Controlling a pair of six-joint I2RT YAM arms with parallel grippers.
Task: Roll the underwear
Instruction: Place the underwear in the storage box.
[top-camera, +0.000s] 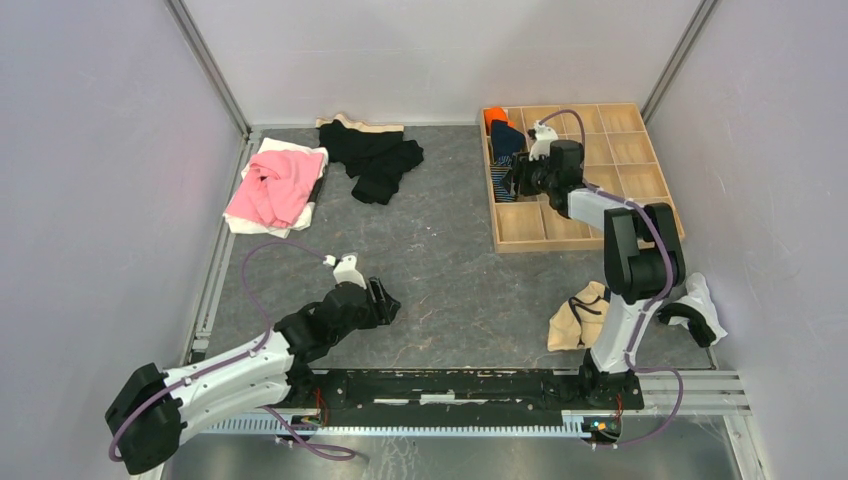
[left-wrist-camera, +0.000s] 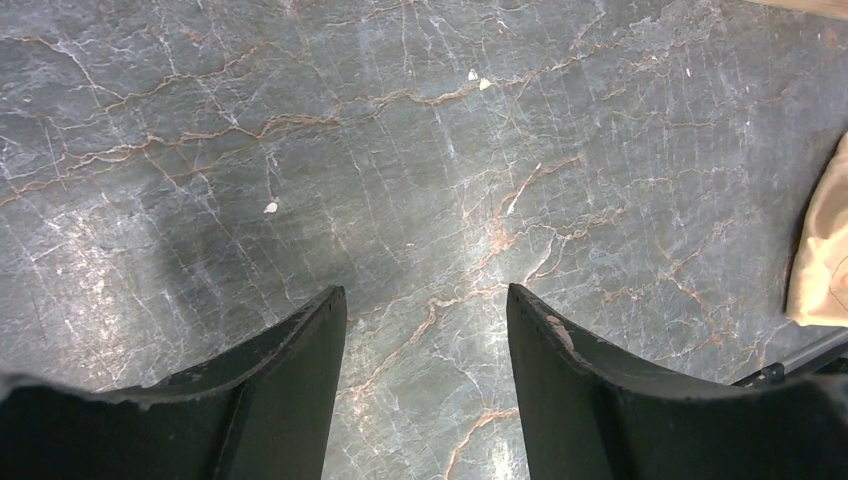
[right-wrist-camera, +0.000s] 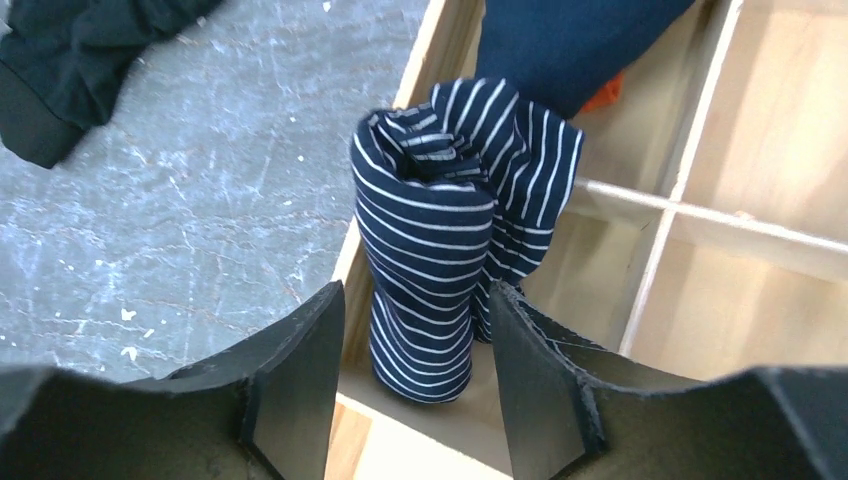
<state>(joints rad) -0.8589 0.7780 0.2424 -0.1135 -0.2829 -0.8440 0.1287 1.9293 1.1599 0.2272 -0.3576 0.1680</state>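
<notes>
A rolled navy striped underwear (right-wrist-camera: 440, 230) lies lengthwise in a left-column compartment of the wooden tray (top-camera: 640, 150); in the top view it shows as a dark roll (top-camera: 503, 186). My right gripper (right-wrist-camera: 415, 295) is open, its jaws spread on either side of the roll's near end, just above the tray's left wall; in the top view it (top-camera: 522, 178) hovers over that compartment. My left gripper (left-wrist-camera: 427, 300) is open and empty, low over bare tabletop (top-camera: 388, 300). A white brief with black trim (top-camera: 695, 310) lies by the right arm's base.
A plain navy cloth (right-wrist-camera: 570, 40) and an orange piece (top-camera: 495, 117) fill the compartments behind the roll. Black garments (top-camera: 375, 155) and a pink garment (top-camera: 275, 185) lie at the back left. A beige cloth (top-camera: 578, 318) lies near the right arm's base, also visible in the left wrist view (left-wrist-camera: 825, 250).
</notes>
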